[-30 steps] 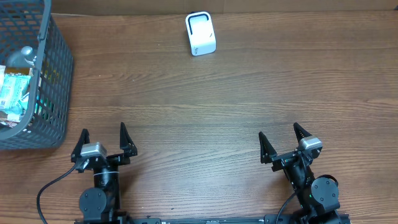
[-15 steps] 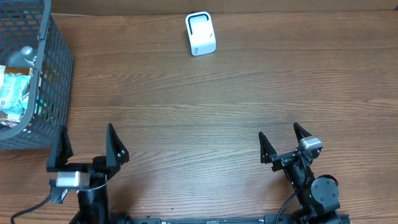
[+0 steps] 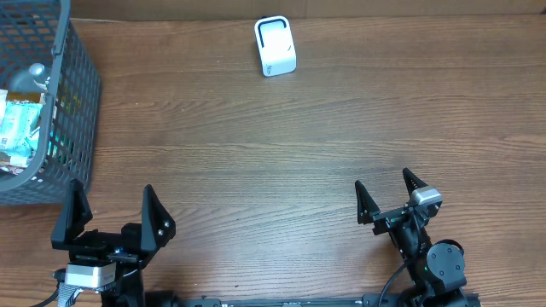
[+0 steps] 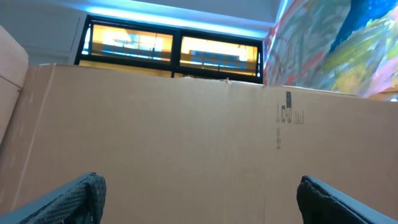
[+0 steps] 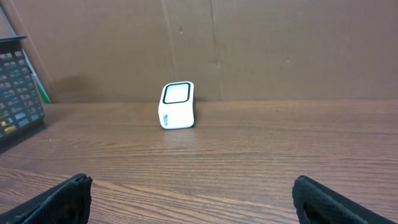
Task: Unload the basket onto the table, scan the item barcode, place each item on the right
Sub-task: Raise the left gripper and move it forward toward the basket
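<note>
The white scanner [image 3: 275,47] stands upright at the far middle of the wooden table, and the right wrist view shows it too, scanner [image 5: 176,106]. Packaged items [image 3: 17,128] lie inside the grey mesh basket [image 3: 78,102] at the far left. My left gripper [image 3: 113,194] is open and empty at the near left, just in front of the basket. It is tilted upward, so the left wrist view shows only a cardboard wall between its fingertips [image 4: 81,193]. My right gripper [image 3: 384,181] is open and empty at the near right, facing the scanner.
A brown cardboard wall [image 4: 186,124] rises behind the table's far edge. The basket's corner [image 5: 18,87] shows at the left of the right wrist view. Bare wood [image 3: 281,145] lies between the grippers and the scanner.
My left arm has lifted, tilted upward and shifted toward the near left corner, with its jaws still wide. The right arm has not moved.
</note>
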Motion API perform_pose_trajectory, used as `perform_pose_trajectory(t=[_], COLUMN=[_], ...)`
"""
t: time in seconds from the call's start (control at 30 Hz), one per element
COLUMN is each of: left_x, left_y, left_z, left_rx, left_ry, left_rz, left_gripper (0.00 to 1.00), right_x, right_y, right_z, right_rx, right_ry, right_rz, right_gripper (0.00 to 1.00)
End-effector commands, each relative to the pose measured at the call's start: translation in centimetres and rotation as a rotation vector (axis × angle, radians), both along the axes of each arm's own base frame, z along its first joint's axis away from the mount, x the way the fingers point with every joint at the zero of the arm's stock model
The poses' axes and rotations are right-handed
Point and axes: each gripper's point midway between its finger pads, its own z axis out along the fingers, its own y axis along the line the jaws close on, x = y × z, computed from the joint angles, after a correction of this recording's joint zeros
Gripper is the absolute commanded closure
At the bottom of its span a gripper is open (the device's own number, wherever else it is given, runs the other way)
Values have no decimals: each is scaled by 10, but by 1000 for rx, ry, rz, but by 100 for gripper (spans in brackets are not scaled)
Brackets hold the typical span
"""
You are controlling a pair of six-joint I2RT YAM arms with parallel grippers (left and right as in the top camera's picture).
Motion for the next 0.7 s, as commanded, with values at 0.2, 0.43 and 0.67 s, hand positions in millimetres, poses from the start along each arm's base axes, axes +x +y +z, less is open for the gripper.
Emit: perform_pose_trajectory(t=[0.2, 0.43, 0.67], left_x=[-7, -4, 1], left_y=[-3, -3, -2], left_z=[8, 5, -1], left_rx=[-5, -6, -10], left_ry=[-17, -3, 32], left_rz=[-24, -24, -22], left_gripper=[0, 0, 0], right_x=[1, 1, 1], right_y=[-1, -1, -1], right_z=[-3, -3, -3], right_rx=[-7, -7, -7], right_ry=[-2, -2, -2], right_rz=[-5, -5, -5], right_gripper=[0, 0, 0])
